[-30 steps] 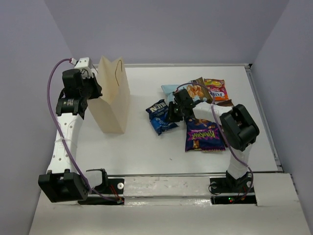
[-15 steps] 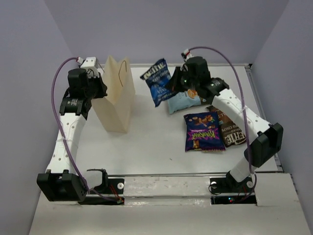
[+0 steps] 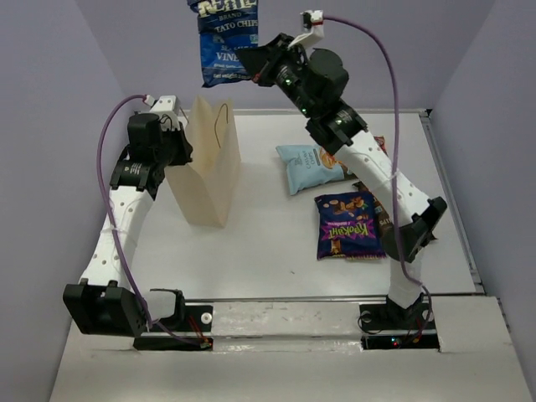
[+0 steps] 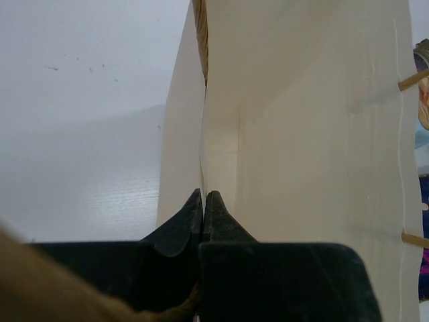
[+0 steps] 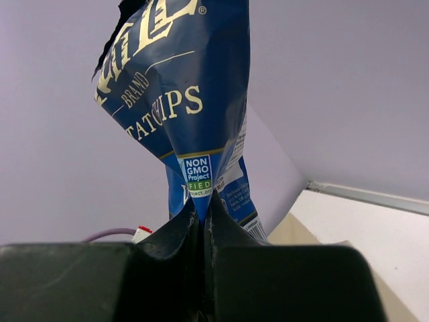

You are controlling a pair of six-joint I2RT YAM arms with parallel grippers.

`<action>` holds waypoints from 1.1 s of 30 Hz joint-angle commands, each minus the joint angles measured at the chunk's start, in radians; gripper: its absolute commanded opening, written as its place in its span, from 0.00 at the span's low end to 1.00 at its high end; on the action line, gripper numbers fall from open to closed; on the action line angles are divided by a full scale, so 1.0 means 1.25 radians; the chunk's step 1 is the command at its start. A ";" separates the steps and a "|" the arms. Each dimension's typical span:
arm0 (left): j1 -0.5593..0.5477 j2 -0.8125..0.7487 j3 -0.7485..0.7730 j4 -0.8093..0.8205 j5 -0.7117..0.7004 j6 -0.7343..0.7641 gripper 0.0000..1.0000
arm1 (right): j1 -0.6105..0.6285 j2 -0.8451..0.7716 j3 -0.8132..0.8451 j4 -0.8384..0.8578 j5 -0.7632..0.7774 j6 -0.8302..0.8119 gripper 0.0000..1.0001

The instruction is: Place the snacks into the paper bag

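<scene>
My right gripper is shut on the right side edge of the small dark blue snack packet and holds it high in the air, above the open top of the paper bag. In the right wrist view the packet sticks out from between the closed fingers of the right gripper. The left gripper is shut on the bag's left rim; its wrist view shows the left gripper pinching the cream wall of the bag. On the table lie the light blue packet, the purple packet and the dark brown packet, partly behind the right arm.
The paper bag stands upright at the table's left, a brown loop handle over its top. Lilac walls close in the back and both sides. A metal rail with the arm bases runs along the near edge. The right arm stretches diagonally over the snacks.
The right gripper closed on the dark blue packet, lifted it off the table and carried it up and left to above the bag. The left gripper kept its hold on the bag's rim.
</scene>
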 commanded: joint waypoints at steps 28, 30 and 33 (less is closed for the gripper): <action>0.002 0.038 0.090 0.047 -0.046 -0.052 0.00 | 0.145 -0.011 -0.249 -0.135 0.120 -0.308 0.01; 0.003 0.037 0.087 0.049 -0.043 -0.058 0.00 | 0.153 0.019 -0.215 -0.186 0.052 -0.388 0.01; 0.002 0.031 0.077 0.052 -0.045 -0.063 0.00 | 0.153 0.070 -0.155 -0.287 0.032 -0.430 0.01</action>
